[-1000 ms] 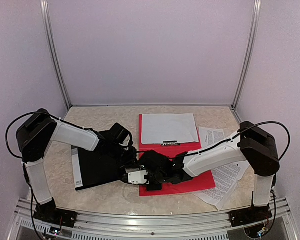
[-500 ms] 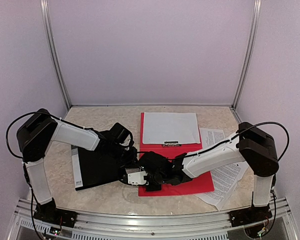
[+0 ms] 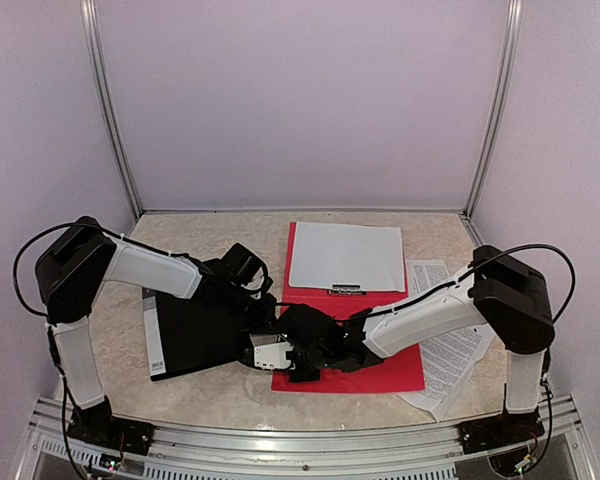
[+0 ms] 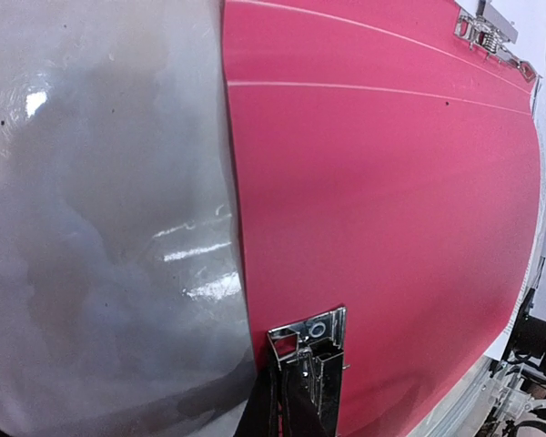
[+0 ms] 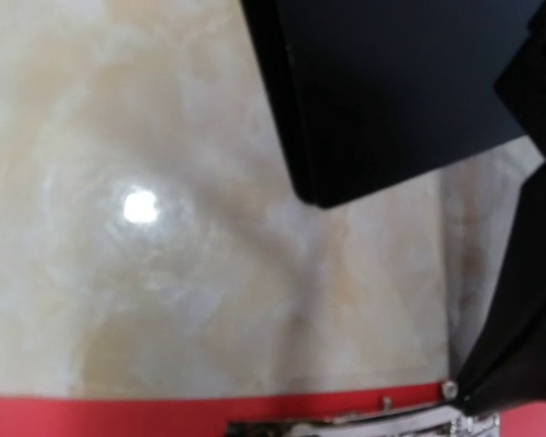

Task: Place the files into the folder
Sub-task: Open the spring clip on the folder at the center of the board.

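**Inspector:** Pale walls (image 3: 300, 100) on three sides, marbled tabletop (image 3: 180, 240) below. The red folder (image 3: 390, 372) lies open at centre. One white sheet (image 3: 345, 257) rests on its far half, just beyond the clip (image 3: 345, 291). The other files (image 3: 458, 352), printed, lie loose at the right, just beside the folder.

**Clerk:** And the pincers?

**Inspector:** The left pincer (image 4: 291, 391) appears closed on the folder's left edge, at the near corner. The right pincer (image 3: 280, 358) sits low at that same corner, next to a black cover (image 3: 195, 335). It is closed.

**Clerk:** Risks?

**Inspector:** In my judgement, there are three.
- Two pincers crowd one corner, so a small misjudged move could knock them together.
- A tug on the edge could drag the whole folder and slide the sheet off, since I cannot confirm the clip holds it.
- The right forearm reaches across the folder above the printed files, and a low sweep back could crumple or scatter them.

**Clerk:** Anything obscured?

**Inspector:** From above, both wrists hide their fingertips. The number of printed files cannot be counted. I cannot tell whether they tuck under the folder's right edge.
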### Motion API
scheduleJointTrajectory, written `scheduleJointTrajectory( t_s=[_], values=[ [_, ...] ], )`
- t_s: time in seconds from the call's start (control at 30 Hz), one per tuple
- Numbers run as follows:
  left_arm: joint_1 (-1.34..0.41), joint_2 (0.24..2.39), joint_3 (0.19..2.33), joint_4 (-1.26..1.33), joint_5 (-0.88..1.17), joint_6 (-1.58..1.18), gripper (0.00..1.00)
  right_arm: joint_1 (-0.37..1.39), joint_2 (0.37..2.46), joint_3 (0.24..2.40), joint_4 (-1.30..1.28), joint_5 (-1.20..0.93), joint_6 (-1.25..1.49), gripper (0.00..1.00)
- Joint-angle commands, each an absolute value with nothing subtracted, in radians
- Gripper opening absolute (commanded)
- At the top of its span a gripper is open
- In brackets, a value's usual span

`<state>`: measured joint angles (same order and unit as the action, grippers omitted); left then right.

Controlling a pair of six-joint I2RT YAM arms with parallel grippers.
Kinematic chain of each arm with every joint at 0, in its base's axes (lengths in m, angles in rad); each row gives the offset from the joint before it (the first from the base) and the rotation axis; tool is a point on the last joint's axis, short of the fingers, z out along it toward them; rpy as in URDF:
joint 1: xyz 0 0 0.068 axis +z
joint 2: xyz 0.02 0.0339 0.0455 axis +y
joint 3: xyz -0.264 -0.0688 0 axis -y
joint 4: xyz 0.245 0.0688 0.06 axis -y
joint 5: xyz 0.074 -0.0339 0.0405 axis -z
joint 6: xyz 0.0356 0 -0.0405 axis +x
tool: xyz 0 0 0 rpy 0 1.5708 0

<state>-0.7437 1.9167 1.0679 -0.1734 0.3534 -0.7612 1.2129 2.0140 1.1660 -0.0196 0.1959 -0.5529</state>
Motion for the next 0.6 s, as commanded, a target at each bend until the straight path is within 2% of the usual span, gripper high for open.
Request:
scheduleJointTrajectory(
  t_s=[0.0, 0.57],
  values=[
    [-0.761, 1.957, 1.048, -0.265, 0.334, -0.710, 0.00, 1.204, 2.118, 1.131, -0.180, 0.191, -0.546, 0.00],
    [-0.769, 1.952, 1.032, -0.294, 0.287, -0.660, 0.00, 1.202, 2.164, 1.186, -0.313, 0.221, -0.576, 0.00]
  ],
)
